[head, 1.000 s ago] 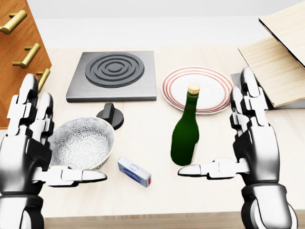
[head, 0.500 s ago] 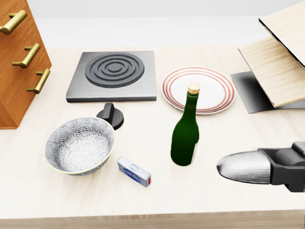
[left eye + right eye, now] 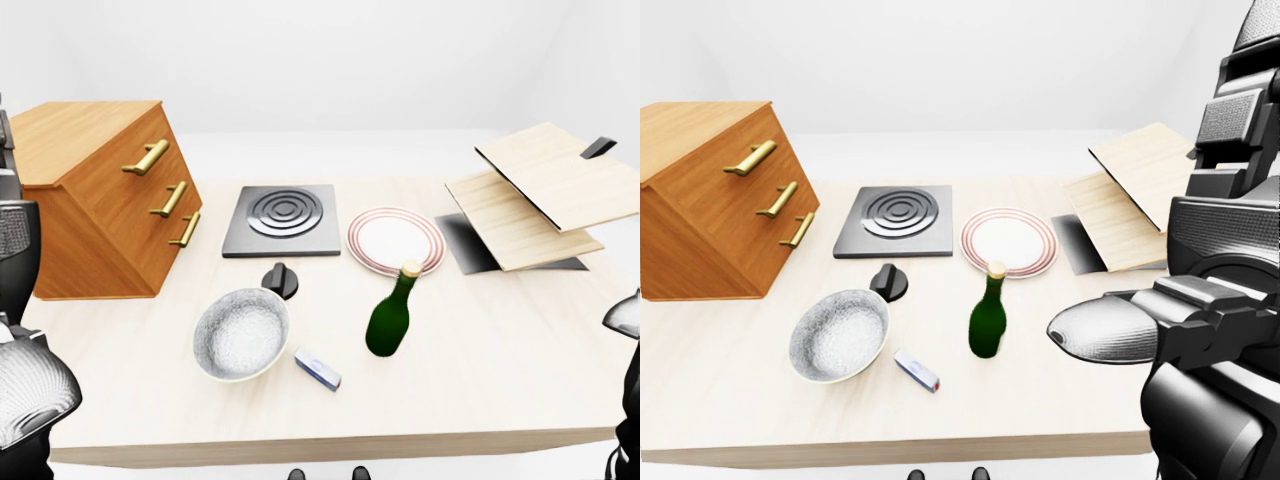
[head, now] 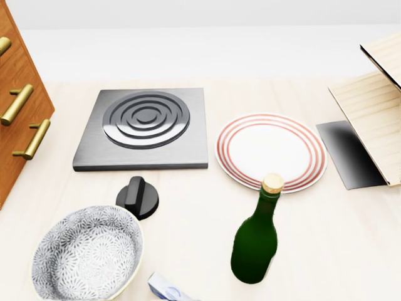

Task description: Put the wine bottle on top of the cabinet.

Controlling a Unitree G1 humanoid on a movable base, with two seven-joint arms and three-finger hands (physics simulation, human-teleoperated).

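The green wine bottle [image 4: 255, 241] with a cork stands upright on the light wooden table [image 3: 480, 370], just below the striped plate. The wooden cabinet [image 3: 95, 200] with brass handles sits at the table's left end, its top bare. My right hand [image 3: 1210, 240] looms large at the right of the right-eye view, fingers up and thumb out, open and holding nothing, apart from the bottle. My left hand [image 3: 20, 300] shows only in part at the left edge of the left-eye view, open and holding nothing. Neither hand appears in the head view.
A grey hob plate [image 4: 144, 125] lies above a black knob [image 4: 136, 197]. A patterned bowl [image 4: 88, 260] and a small blue-white box [image 3: 318, 368] lie left of the bottle. A red-ringed plate [image 4: 270, 150] lies above it. Wooden boards [image 3: 540, 195] rest at the right.
The head camera has moved closer, so everything sits lower and larger in its picture. The right hand's thumb has left the head view. The bottle stays where it was on the table.
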